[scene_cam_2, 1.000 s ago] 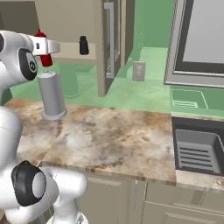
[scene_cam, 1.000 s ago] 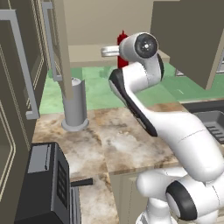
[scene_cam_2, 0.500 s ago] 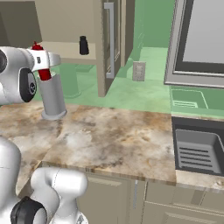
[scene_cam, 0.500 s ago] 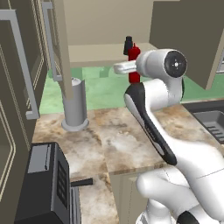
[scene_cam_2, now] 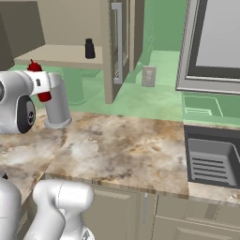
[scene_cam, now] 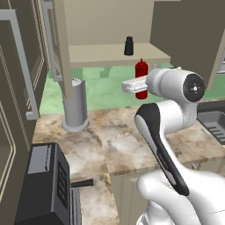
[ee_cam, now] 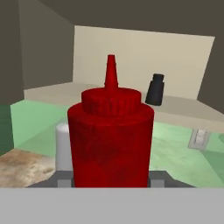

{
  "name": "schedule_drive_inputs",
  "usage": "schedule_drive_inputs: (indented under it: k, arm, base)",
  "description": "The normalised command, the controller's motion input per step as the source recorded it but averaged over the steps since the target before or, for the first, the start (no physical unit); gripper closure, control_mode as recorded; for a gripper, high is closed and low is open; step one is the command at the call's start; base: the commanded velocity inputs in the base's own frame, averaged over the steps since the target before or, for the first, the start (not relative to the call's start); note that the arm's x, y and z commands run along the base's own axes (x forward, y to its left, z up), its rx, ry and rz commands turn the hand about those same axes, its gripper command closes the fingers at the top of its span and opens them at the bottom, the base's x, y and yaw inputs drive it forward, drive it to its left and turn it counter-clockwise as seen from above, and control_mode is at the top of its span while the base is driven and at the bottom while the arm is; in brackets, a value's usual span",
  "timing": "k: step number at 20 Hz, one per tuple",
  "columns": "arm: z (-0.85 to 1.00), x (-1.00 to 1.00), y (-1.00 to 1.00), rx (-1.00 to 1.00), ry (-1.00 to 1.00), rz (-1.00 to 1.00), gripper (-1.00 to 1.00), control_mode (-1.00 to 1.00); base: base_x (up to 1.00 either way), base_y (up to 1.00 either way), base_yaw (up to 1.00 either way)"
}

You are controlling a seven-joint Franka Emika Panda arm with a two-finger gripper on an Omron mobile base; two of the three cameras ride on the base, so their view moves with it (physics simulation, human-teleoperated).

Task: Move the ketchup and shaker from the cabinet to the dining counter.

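Note:
The ketchup (scene_cam: 141, 70), a red bottle with a pointed tip, hangs upright in the air in front of the open cabinet (scene_cam: 105, 55), below shelf height. My gripper (scene_cam: 134, 85) is shut on its middle, and the bottle (scene_cam_2: 45, 96) pokes out above and below the white hand (scene_cam_2: 41, 83). In the hand view the ketchup (ee_cam: 111, 140) stands between the fingertips (ee_cam: 64, 181). The black shaker (scene_cam: 128, 45) stands alone on the cabinet shelf (scene_cam_2: 56, 55), also seen behind the bottle (ee_cam: 155, 89). The dining counter is out of view.
A tall grey cylinder on a round base (scene_cam: 74, 105) stands on the marble worktop (scene_cam: 114, 140) left of the held bottle. A black coffee machine sits at the near left. A sink (scene_cam_2: 213, 161) lies to the right. Cabinet doors (scene_cam_2: 119, 42) hang open on both sides.
The arm has pulled back from the cabinet and lowered, carrying the ketchup down and out from shelf height. The shaker and the base have not moved.

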Motion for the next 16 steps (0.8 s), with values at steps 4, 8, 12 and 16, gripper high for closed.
schedule_drive_inputs:
  k: [4, 8, 12, 16]
  arm:
    - [-0.15, -0.20, 0.00, 0.00, 0.01, 0.00, 1.00, -1.00]
    - [-0.10, -0.17, 0.00, 0.00, -0.05, 0.00, 1.00, -1.00]
    - [-0.06, -0.13, 0.00, -0.01, -0.02, 0.00, 1.00, 1.00]
    - [0.00, 0.00, 0.00, 0.00, 0.00, 0.00, 1.00, 1.00]
  base:
    - [0.00, 0.00, 0.00]
    - [0.00, 0.00, 0.00]
    - [-0.45, -0.01, -0.03]
    - [-0.64, -0.21, -0.09]
